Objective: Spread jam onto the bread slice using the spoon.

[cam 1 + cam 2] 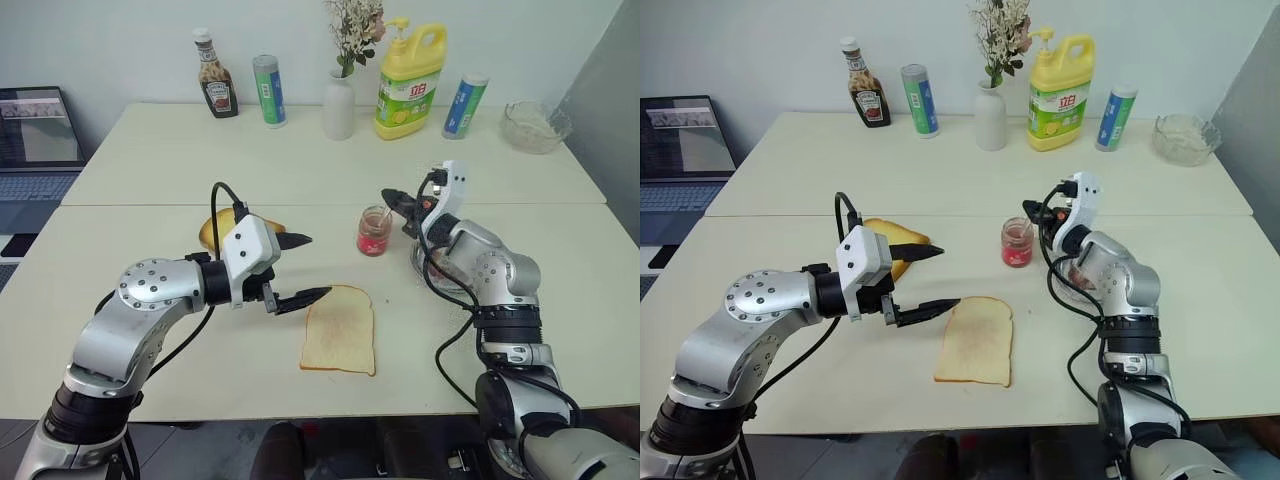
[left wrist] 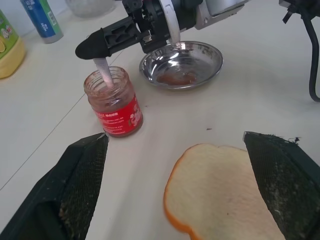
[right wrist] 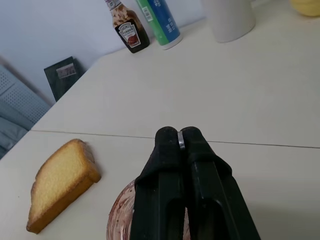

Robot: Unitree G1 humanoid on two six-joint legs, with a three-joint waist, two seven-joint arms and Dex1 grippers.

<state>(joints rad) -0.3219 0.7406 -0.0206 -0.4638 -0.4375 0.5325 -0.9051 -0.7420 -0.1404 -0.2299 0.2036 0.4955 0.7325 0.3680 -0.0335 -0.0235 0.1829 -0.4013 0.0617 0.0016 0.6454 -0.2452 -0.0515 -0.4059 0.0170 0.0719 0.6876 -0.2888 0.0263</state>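
- Holding the spoon by its handle, my right gripper had its two black fingers pressed together on the thin metal; the handle showed as a silver sliver between the fingertips in the right wrist view.
- The spoon hung down from those fingertips into the mouth of the jam jar, its bowl hidden among the red jam, so I judged the scooping step to be in hand and nothing yet carried to the bread.
- The bread slice lay flat on the table, nearer to me than the jar and to its left, well apart from the spoon. I saw no jam on its top.
- The slice's longer side ran roughly toward and away from me. From the jar, the coming move would have to bring the spoon back toward me and leftward.
- My left gripper hovered with its fingers spread wide and nothing between them, just beside the slice's left edge. It was the nearer gripper to the bread, though the right one carried the tool.
- A round steel dish with a reddish smear sat close beside the jar, under the right arm.
- A darker toasted slice lay further left, behind the left gripper.
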